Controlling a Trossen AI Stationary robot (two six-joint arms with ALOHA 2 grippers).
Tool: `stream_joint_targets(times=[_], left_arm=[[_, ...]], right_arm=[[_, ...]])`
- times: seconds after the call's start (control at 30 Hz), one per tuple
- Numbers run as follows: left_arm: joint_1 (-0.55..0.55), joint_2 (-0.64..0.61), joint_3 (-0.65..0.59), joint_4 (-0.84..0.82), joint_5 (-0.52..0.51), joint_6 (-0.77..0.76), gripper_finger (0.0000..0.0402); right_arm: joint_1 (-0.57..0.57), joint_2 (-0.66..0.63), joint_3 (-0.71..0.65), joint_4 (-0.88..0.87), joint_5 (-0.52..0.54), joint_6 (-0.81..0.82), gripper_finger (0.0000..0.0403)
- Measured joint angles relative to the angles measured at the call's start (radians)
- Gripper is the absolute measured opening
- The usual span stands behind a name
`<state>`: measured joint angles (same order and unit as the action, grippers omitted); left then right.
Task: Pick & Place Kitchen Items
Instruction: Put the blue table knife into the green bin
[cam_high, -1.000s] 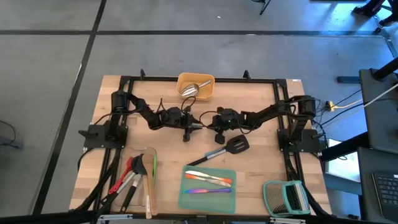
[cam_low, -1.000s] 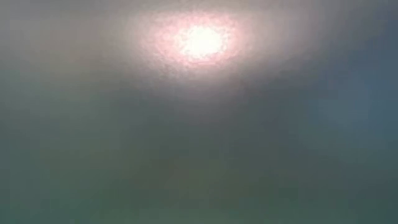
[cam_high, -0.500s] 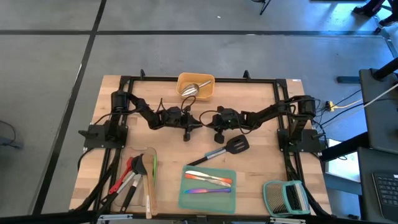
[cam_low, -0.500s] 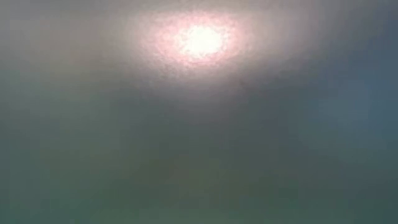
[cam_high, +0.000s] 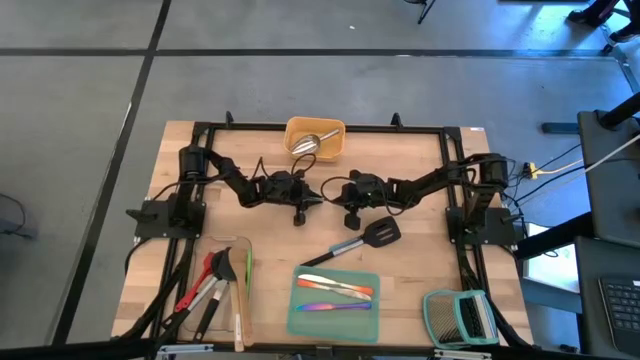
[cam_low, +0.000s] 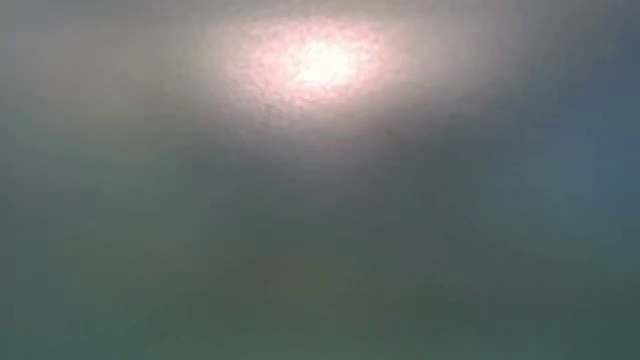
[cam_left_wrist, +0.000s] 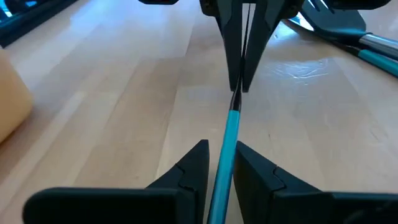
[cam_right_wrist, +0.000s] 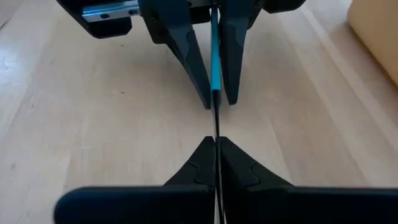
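A thin utensil with a blue handle (cam_left_wrist: 231, 124) and a dark slim shaft (cam_right_wrist: 216, 121) spans between my two grippers over the middle of the table. They face each other there. My left gripper (cam_high: 311, 199) is still closing on the blue handle. My right gripper (cam_high: 333, 195) is shut on the dark shaft. A black slotted turner (cam_high: 366, 238) lies flat on the wood just in front of the right gripper. The low view shows only a blurred glow. My left gripper is still closing on the blue handle (cam_left_wrist: 225, 148) between its two fingers, which lie along the utensil and come from the table's left, slanting slightly down. The utensil runs on toward the other gripper, clear of the table. My right gripper pinches the dark shaft (cam_right_wrist: 216, 134), just past the end of the blue handle, between its two shut fingers. The fingers come from the table's right, slanting down, and lie along the shaft. The shaft is clear of the wood.
A yellow tray (cam_high: 330, 128) at the far edge holds a steel scoop (cam_high: 310, 145). A clear tray (cam_high: 244, 262) with red and black tools sits front left. A teal tray (cam_high: 372, 300) with cutlery is front centre. A slatted rack (cam_high: 460, 317) stands front right.
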<state>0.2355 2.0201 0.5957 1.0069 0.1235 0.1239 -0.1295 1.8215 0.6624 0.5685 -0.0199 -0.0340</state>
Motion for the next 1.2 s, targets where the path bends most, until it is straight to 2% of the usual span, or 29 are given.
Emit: stream_joint_targets(times=[0.2,0.3,0.47,0.53,0.7,0.83,1.03,1.2], left_arm=[[0.000,0.000,0.000,0.002,0.005,0.009,0.0061],[0.004,-0.004,0.007,-0.017,0.018,0.003,0.0061],[-0.001,-0.095,0.053,-0.234,0.034,0.008,0.0049],[-0.013,-0.141,0.074,-0.319,0.001,0.015,0.0049],[-0.060,-0.247,0.125,-0.498,-0.083,0.034,0.0045],[-0.089,-0.319,0.191,-0.718,-0.142,-0.005,0.0042],[-0.160,-0.390,0.306,-0.975,-0.253,-0.136,0.0042],[-0.244,-0.393,0.418,-1.117,-0.256,-0.209,0.0042]], right_arm=[[0.000,-0.001,0.001,-0.006,-0.002,-0.002,0.0001],[0.001,-0.002,0.002,-0.016,0.000,0.004,0.0018],[0.012,-0.072,0.010,-0.039,-0.006,0.035,0.0070],[0.027,-0.111,0.008,-0.082,0.018,0.034,0.0092],[0.089,-0.249,0.006,-0.206,0.139,0.013,0.0142],[0.155,-0.374,0.006,-0.297,0.252,-0.028,0.0167],[0.249,-0.540,0.005,-0.416,0.377,-0.057,0.0176],[0.300,-0.641,0.003,-0.534,0.465,-0.058,0.0176]])
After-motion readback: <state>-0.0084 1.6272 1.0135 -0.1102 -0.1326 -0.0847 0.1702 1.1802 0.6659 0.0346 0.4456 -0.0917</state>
